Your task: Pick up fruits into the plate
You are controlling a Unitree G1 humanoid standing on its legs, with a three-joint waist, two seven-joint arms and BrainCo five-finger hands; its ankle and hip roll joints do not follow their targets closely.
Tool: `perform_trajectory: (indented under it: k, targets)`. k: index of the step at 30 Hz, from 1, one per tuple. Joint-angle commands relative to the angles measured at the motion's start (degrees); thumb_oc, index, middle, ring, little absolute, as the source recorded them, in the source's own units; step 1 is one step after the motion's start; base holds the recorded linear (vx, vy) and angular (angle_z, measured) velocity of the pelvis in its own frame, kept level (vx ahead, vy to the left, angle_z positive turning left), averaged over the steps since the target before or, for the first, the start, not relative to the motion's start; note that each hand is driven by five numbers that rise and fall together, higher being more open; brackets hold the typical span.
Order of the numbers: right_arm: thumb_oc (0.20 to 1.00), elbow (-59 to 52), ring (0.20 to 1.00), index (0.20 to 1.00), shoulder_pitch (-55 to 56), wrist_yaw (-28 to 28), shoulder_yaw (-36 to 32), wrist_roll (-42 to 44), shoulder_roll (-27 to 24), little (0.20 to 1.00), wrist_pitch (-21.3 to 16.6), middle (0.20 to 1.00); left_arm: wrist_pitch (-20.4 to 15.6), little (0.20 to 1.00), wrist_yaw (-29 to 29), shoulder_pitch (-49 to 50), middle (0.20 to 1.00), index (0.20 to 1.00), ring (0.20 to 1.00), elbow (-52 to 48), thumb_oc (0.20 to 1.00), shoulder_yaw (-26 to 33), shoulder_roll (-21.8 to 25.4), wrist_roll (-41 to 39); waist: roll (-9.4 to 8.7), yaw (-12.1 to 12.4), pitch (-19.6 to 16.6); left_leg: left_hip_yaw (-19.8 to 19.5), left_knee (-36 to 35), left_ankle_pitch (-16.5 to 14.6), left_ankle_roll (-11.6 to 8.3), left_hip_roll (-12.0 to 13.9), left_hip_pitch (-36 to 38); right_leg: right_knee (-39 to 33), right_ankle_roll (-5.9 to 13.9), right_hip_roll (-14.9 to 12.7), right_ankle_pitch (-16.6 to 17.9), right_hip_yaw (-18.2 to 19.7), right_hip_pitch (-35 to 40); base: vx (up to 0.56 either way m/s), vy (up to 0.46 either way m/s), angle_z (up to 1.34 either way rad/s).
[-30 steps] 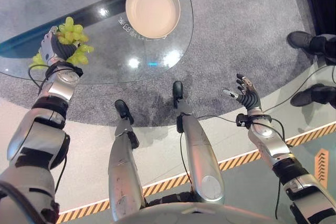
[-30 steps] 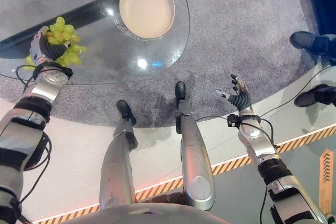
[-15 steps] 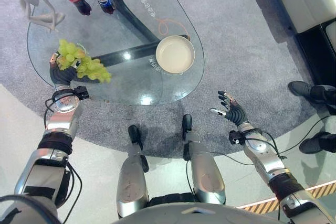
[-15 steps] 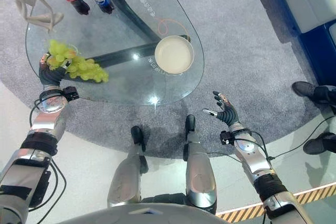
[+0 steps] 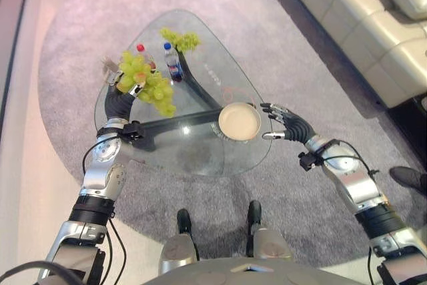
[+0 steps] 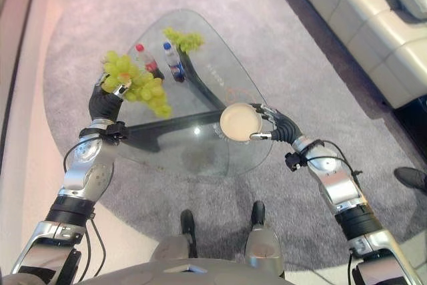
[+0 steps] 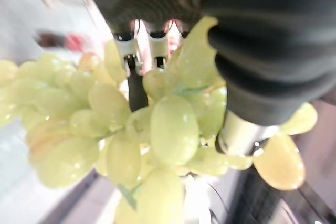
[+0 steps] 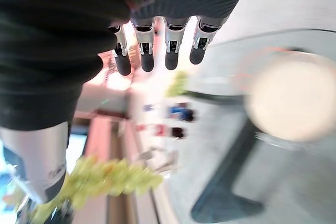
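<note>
My left hand (image 5: 120, 103) is shut on a bunch of green grapes (image 5: 143, 82), held up over the left part of the glass table (image 5: 200, 155). In the left wrist view the grapes (image 7: 131, 135) hang against the palm with the fingers (image 7: 137, 85) curled into them. A round cream plate (image 5: 239, 121) sits empty near the table's right edge. My right hand (image 5: 288, 125) is open just right of the plate, fingers straight and pointing at its rim. A second grape bunch (image 5: 180, 39) lies at the table's far end.
Two bottles, one red-capped (image 5: 143, 55) and one blue-capped (image 5: 173, 64), stand on the table behind the held grapes. A cream sofa (image 5: 373, 25) runs along the upper right. A person's shoe (image 5: 407, 178) shows at the right edge. Grey carpet surrounds the table.
The camera has moved and takes in the whole table from farther off. My right hand has gone from beside the legs to the plate's right rim. The left hand still holds the grapes.
</note>
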Motion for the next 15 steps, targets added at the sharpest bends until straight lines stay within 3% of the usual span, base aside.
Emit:
perform_trajectory:
  k: [1, 8, 15]
  targets:
    - [1.0, -5.4, 1.0, 1.0, -3.9, 4.4, 4.1, 4.9, -0.3, 1.0, 1.9, 1.0, -1.2, 0.2, -5.7, -1.5, 0.2, 0.2, 0.2, -2.4, 0.2, -2.1, 2.4, -5.0, -2.79, 1.3, -5.9, -0.8, 3.7, -7.7, 0.34, -2.0, -1.9, 4.5, 1.89, -3.5, -8.4, -4.5, 2.9, 0.05, -0.02, 0.07]
    - [1.0, -13.6, 1.0, 1.0, -9.0, 9.5, 7.3, 12.0, 0.7, 1.0, 8.5, 1.0, 1.7, 0.2, -10.9, -2.7, 0.2, 0.2, 0.2, -9.4, 0.2, -5.6, 1.7, -11.1, -3.04, 1.8, -8.2, -0.4, 2.6, -8.3, 0.45, -1.5, 0.8, 3.5, 2.12, -3.4, -8.6, -4.4, 5.2, 0.04, -0.015, 0.05]
    - [1.0, -18.8, 1.0, 1.0, -12.1, 8.7, 10.1, 17.7, 2.4, 1.0, 12.6, 1.0, 2.4, 0.2, -14.5, -3.9, 0.2, 0.2, 0.2, -12.7, 0.2, -9.0, 1.9, -13.5, -3.24, 1.6, -9.1, 0.6, 2.0, -8.7, 0.49, -1.1, 2.2, 2.4, 2.67, -3.9, -7.9, -4.2, 6.1, 0.0, 0.0, 0.0]
